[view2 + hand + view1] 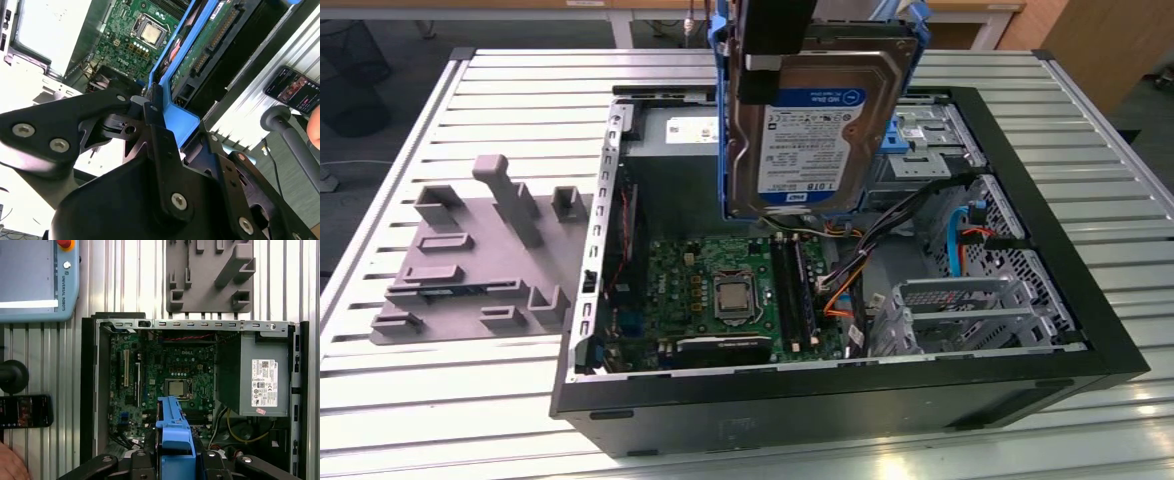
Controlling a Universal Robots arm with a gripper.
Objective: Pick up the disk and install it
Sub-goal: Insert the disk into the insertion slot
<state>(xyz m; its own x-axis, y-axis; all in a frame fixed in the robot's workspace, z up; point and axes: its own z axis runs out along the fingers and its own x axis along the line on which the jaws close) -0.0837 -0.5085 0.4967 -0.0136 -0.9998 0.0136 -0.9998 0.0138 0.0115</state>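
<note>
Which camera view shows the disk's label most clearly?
The exterior view: the disk hangs above the case, label facing the camera. The second wrist view shows its circuit-board side and blue frame; the first wrist view, the frame's edge.

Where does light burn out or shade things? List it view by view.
Second wrist view: a washed-out patch beside the motherboard burns to white, while the gripper clamping the disk reads dark. Exterior view: even light, the case interior dimmer than the table slats. First wrist view: even, one bright band across the pendant screen.
</note>
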